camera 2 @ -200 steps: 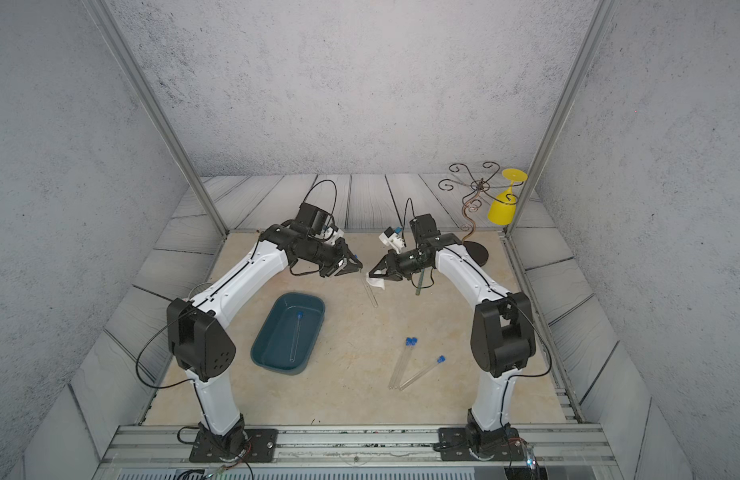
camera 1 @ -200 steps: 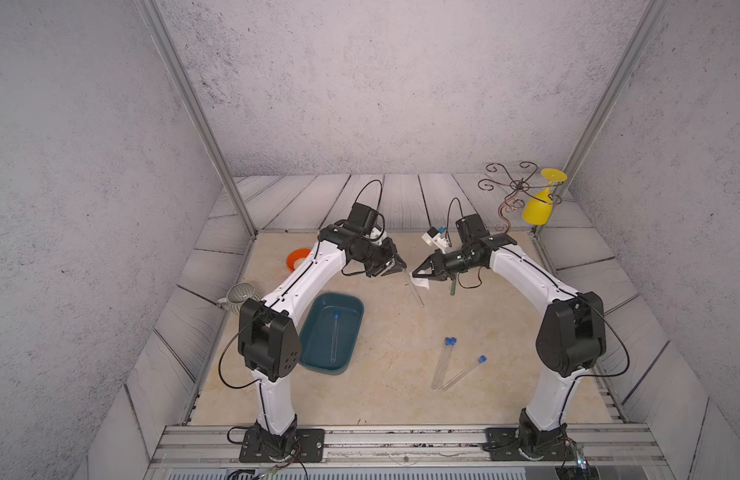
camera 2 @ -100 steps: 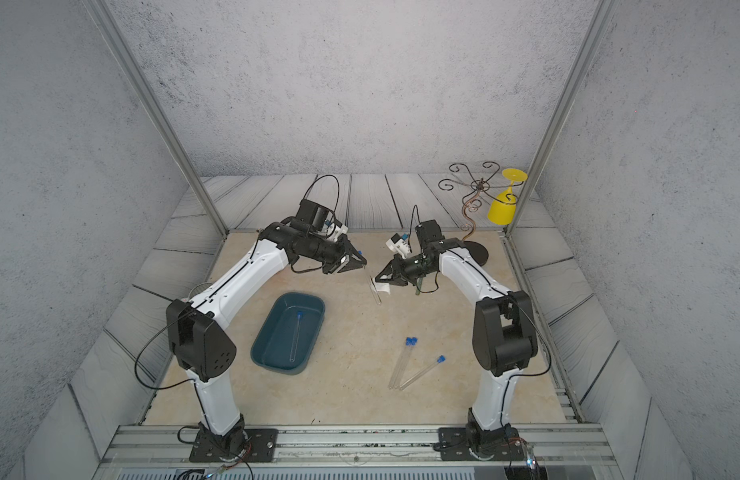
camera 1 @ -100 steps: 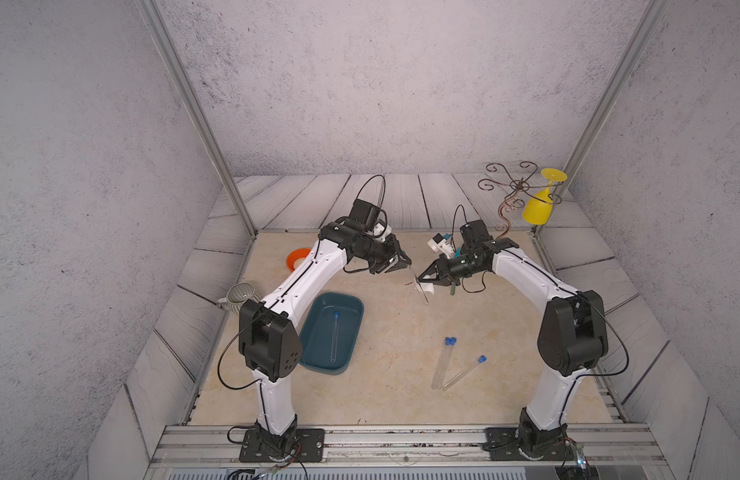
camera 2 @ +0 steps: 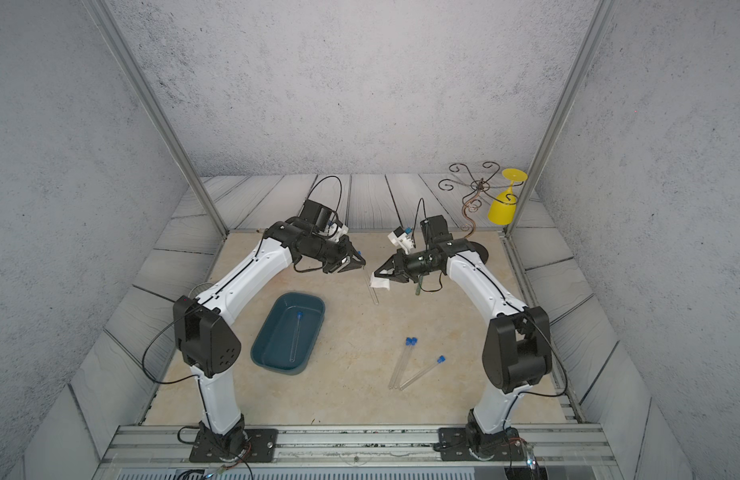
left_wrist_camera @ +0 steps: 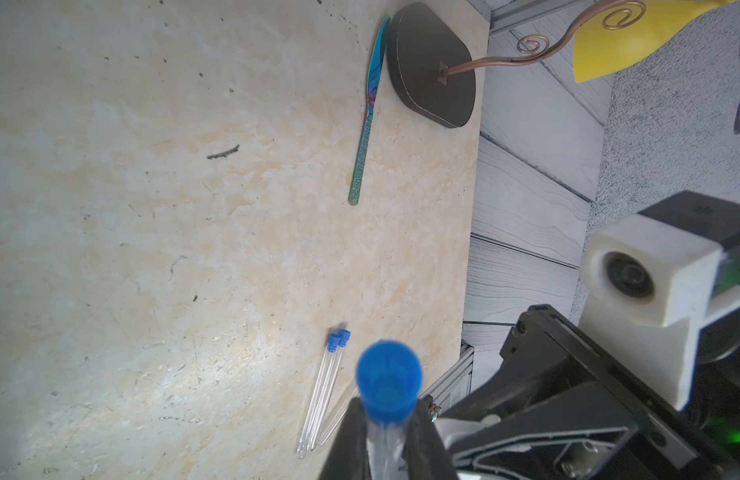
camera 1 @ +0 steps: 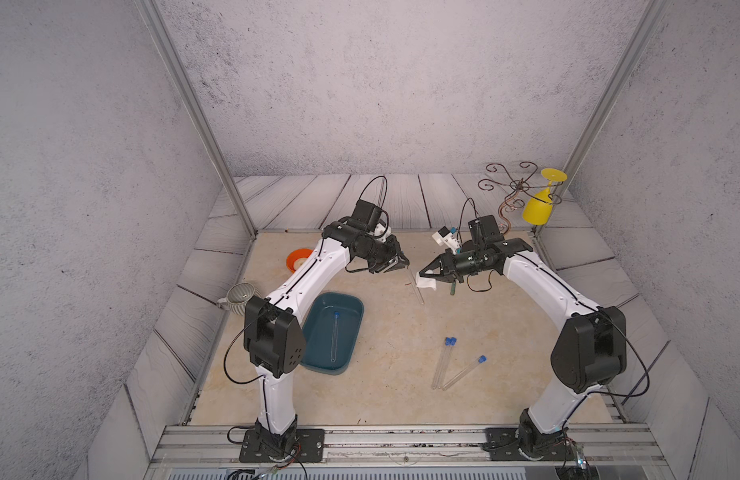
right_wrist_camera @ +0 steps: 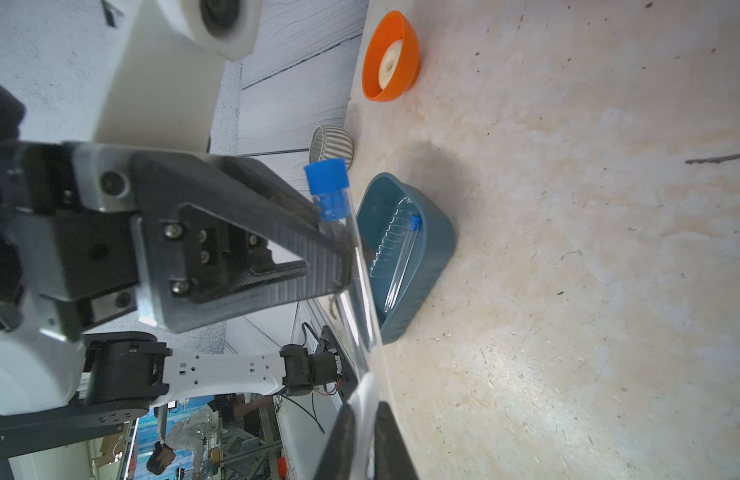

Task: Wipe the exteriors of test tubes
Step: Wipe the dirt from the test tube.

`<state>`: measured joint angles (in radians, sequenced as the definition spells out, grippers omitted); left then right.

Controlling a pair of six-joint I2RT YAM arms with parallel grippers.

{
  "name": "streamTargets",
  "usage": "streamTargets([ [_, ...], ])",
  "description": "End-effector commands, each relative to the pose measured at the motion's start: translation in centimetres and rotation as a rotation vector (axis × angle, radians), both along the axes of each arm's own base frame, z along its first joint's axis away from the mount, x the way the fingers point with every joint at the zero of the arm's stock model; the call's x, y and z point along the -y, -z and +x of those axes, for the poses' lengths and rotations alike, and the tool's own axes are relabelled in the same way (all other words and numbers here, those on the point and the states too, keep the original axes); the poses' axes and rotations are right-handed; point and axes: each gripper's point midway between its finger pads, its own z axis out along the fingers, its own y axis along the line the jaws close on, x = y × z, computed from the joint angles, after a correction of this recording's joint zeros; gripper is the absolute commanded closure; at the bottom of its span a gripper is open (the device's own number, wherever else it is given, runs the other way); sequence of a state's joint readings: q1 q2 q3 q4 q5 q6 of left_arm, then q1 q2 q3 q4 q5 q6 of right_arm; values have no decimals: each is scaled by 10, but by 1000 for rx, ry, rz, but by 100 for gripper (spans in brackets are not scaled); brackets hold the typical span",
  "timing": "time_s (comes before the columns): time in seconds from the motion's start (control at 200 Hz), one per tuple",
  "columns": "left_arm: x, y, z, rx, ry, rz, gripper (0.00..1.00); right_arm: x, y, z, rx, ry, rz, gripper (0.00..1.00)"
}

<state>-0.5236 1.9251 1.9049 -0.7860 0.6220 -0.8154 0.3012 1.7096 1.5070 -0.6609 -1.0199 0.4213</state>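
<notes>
Pinching test tube point(left_wrist_camera: 388, 374), left hand point(left_wrist_camera: 387, 440); cloth point(camera 1: 427, 284), right hand point(camera 1: 421, 274)

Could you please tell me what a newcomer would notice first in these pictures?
Mid-table, the left gripper is shut on a blue-capped test tube, and the right gripper pinches a white wipe right by it. Next comes the bright yellow glass hanging upside down from the wire rack at the back right corner.

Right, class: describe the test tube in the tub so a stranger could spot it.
Find the dark teal tub on the beige tabletop by the left arm. One clear, blue-capped test tube lies inside it. It alone sits in a container.
</notes>
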Motion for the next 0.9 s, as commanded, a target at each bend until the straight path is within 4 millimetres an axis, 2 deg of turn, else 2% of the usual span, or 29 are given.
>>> streamTargets([
  [0.0,-1,0,3,4,-1,-17,94,-3,-23,-9,23,-7,51,87],
  [0.085,-2,-2,4,3,-6,-24,94,-7,-28,-11,35,-15,49,87],
  [0.435,10,-13,-7,-77,22,-126,94,-22,-6,-2,142,-81,-103,86],
  [0.555,10,-15,-12,-102,31,-135,94,-18,7,-2,197,-88,-200,85],
  [0.711,7,-15,-19,-117,43,-117,94,-4,13,2,267,-71,-306,85],
  [0.891,5,-17,-25,-137,59,-112,94,0,21,4,283,-76,-342,85],
])
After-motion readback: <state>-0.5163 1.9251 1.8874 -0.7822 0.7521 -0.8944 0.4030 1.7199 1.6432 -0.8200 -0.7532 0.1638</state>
